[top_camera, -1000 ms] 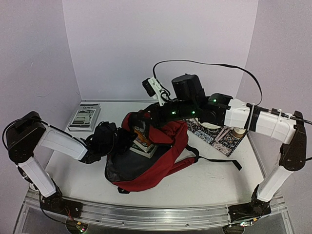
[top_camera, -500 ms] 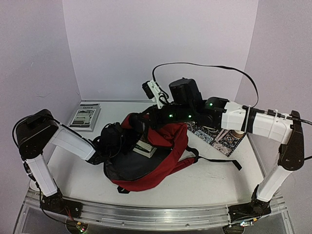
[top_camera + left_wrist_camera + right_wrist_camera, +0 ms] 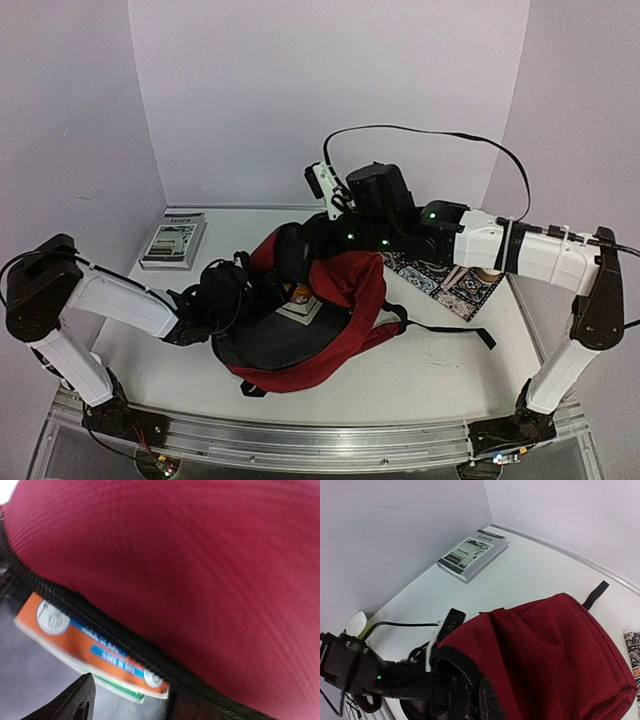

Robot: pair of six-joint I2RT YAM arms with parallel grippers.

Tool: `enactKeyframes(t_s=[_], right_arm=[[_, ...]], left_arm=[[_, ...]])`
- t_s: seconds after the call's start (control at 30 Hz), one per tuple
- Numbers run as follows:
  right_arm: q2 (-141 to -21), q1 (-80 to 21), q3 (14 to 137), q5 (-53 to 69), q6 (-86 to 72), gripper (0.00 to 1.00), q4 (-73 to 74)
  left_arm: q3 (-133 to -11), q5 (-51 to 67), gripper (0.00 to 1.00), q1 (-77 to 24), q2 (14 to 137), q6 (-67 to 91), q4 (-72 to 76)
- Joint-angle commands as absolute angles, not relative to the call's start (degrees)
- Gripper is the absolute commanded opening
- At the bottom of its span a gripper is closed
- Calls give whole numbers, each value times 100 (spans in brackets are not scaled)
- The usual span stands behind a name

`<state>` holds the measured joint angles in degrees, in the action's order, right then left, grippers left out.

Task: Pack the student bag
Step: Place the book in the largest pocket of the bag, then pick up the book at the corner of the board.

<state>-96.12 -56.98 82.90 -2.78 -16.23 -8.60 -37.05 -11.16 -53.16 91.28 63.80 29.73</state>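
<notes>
student bag [image 3: 352, 290] — lying flat | long axis near-left to far-right | mouth facing left

- left gripper [image 3: 238, 290]: sunk in the dark mouth of the student bag [image 3: 340, 300], jaws unreadable from above. Left wrist view catches one fingertip [image 3: 76, 704] at the bottom edge, the other out of frame.
- orange-and-blue booklet [image 3: 95, 652]: far side tucked under the zipper rim [image 3: 100, 625], print blurred.
- right gripper [image 3: 472, 702]: closed, dark on dark, cut by the bottom edge; can't tell if it pinches the rim.
- patterned cloth [image 3: 450, 285]: by the right edge of the table [image 3: 430, 370], mostly behind the right arm [image 3: 520, 245].
- tan round thing [image 3: 490, 270]: a sliver behind that arm, unidentifiable.
- book [image 3: 175, 240], far left corner: cover print too small from above.
</notes>
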Motion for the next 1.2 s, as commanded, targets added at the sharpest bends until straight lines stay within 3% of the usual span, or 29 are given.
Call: enactKeyframes(t_s=[0.0,0.37,0.7,0.87,1.17], right_arm=[[-9550,-5382,8175,-718,-1960,0,-805],[-10099,-4765,7979,-559,-2397,0,-799],[-10683,-4493,7883,-566,-2697,0,-809],[-10814,-4474,7885,-374,-2718,7,-809],[-10551,-4430,7766,-58,-2627,38,-758]], left_arm=[[-3207,-1239,83,-5327,8169,5933,2382],[-3504,-2071,84,-5211,6204,4797,-229],[-4860,-1825,89,-3294,6911,3301,-1886],[-5726,-1832,90,-2553,8079,2615,-2402],[-7381,-2509,86,-1890,10022,1804,-2946]])
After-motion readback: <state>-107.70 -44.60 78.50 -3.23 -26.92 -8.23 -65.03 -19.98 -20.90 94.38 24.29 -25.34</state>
